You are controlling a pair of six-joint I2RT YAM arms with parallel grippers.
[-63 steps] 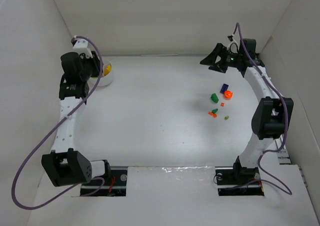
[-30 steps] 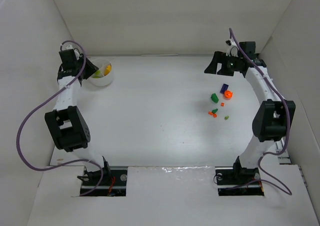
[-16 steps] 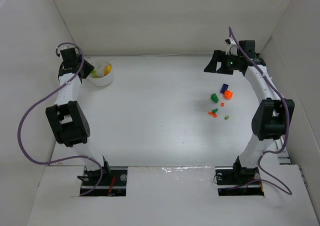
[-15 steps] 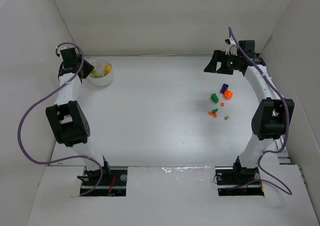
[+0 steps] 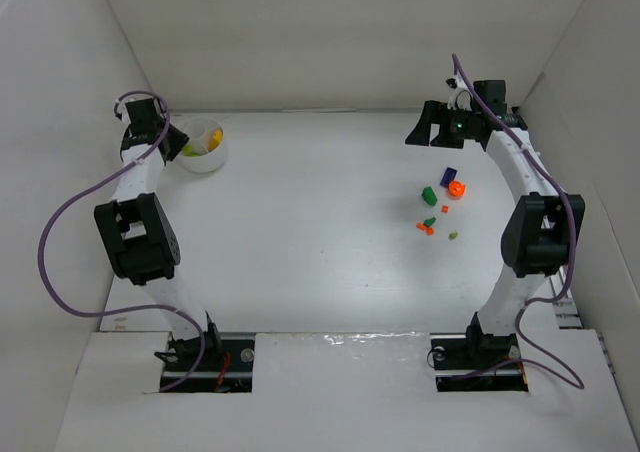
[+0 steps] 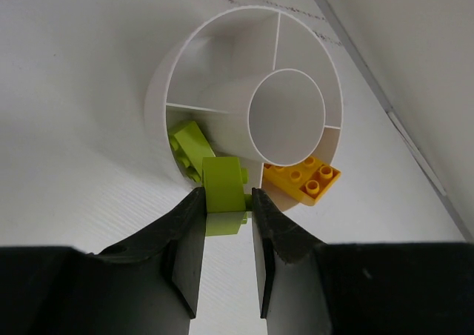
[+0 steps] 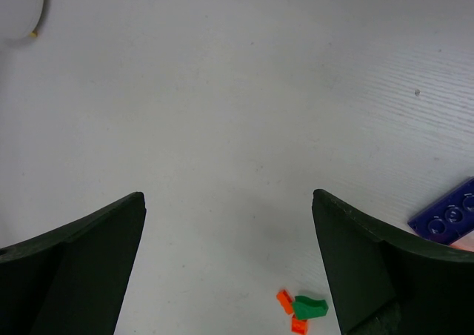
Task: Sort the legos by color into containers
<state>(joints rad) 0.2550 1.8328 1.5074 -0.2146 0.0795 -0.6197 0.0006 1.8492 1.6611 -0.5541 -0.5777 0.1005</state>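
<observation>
**Sorting barely begun**

Counter: loose legos lie by the right arm, unsorted. Bowl holds a yellow brick and a lime piece. Left end effector grasps a lime brick at the bowl's rim. Right end effector is spread wide and empty.

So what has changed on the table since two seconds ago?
The left arm's elbow swung forward from beside its base, and the left gripper came down to the round white sectioned bowl; it holds a lime-green plastic brick at the rim. The right gripper barely shifted; bowl and loose coloured bricks stayed.
</observation>
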